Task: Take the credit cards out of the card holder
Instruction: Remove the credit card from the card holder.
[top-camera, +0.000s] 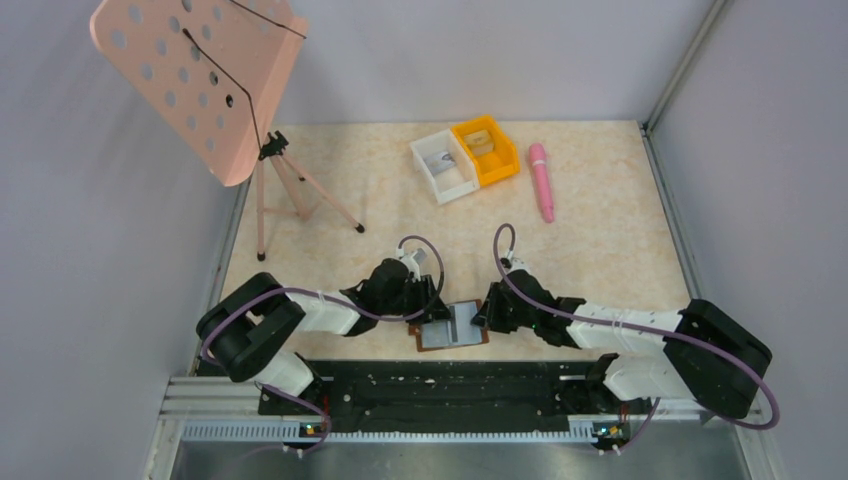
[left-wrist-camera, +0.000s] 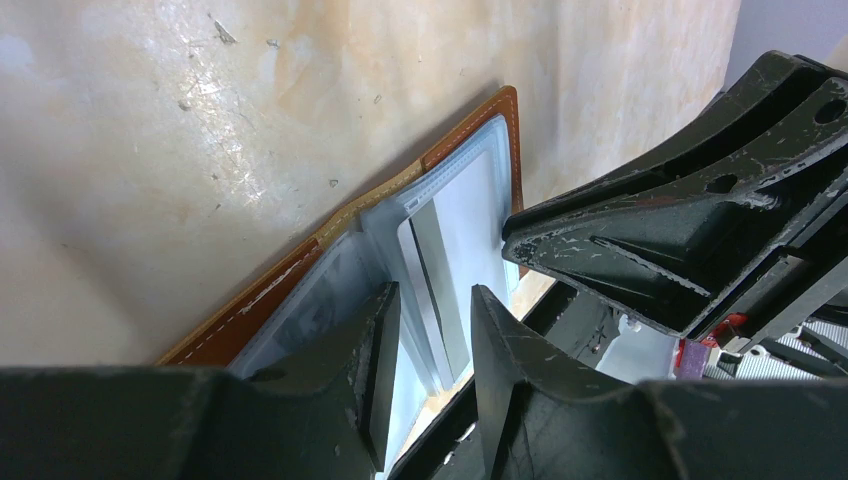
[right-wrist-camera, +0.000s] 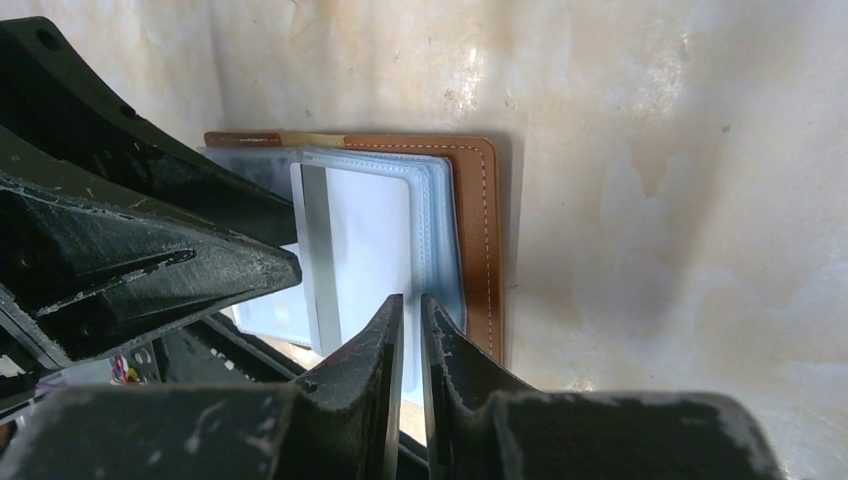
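Two-sided hold: left pincer (left-wrist-camera: 435, 300) spread, seemingly bracing open card holder (top-camera: 452, 326) flat at table's (top-camera: 600, 250) near edge; right pincer (right-wrist-camera: 412, 305) narrowed to a slit over sleeved credit card's (right-wrist-camera: 365, 240) edge, grip cannot be told

Beige marbled tabletop (top-camera: 610, 240) boxed in by plain grey walls (top-camera: 500, 60); pink perforated music stand (top-camera: 160, 50) on a tripod at far left
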